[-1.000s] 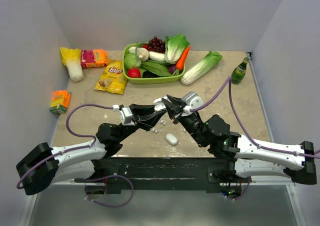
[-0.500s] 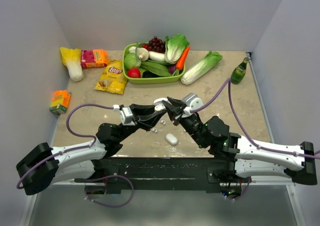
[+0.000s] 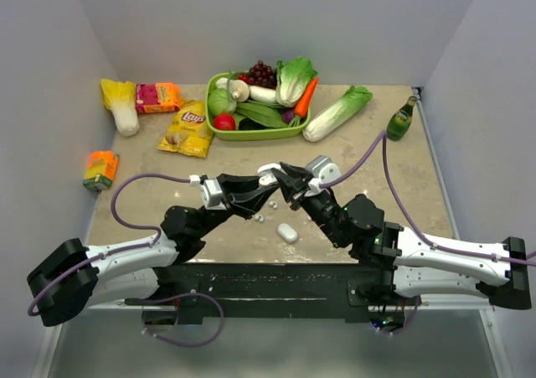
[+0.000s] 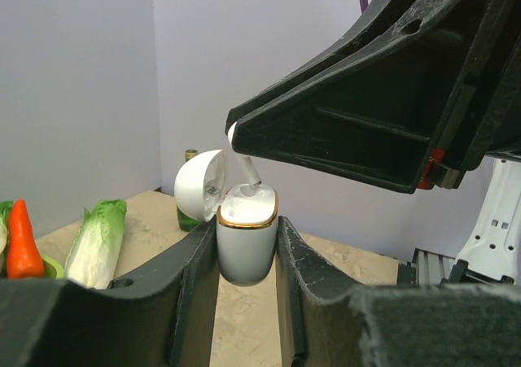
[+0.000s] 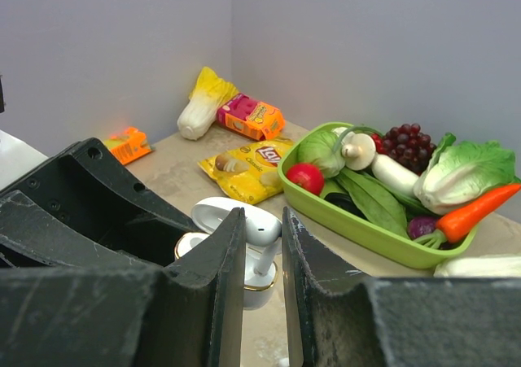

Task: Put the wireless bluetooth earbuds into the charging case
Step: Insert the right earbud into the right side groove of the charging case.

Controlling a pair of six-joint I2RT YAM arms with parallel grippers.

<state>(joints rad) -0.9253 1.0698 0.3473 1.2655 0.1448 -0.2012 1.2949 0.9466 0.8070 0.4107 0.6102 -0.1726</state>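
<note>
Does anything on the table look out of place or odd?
Yes. Tiny loose earbuds lie on the table, beside a spare closed case. The open case in the left pincer stands upright; the right pincer holds an earbud at its opening.

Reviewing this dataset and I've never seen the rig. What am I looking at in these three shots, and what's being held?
These are two robot arms bolted at the near edge of a table, each ending in two fingers. The wide shot comes from a fixed camera above and behind the arms. The other two come from a camera on each wrist.

The left fingers grip a white charging case with a gold rim, its lid open. The right fingers pinch a glossy white earbud just above it, stem pointing down at the opening.

Also on the table are a second white case, a green tray of vegetables and grapes, a yellow chip bag and a green bottle.
</note>
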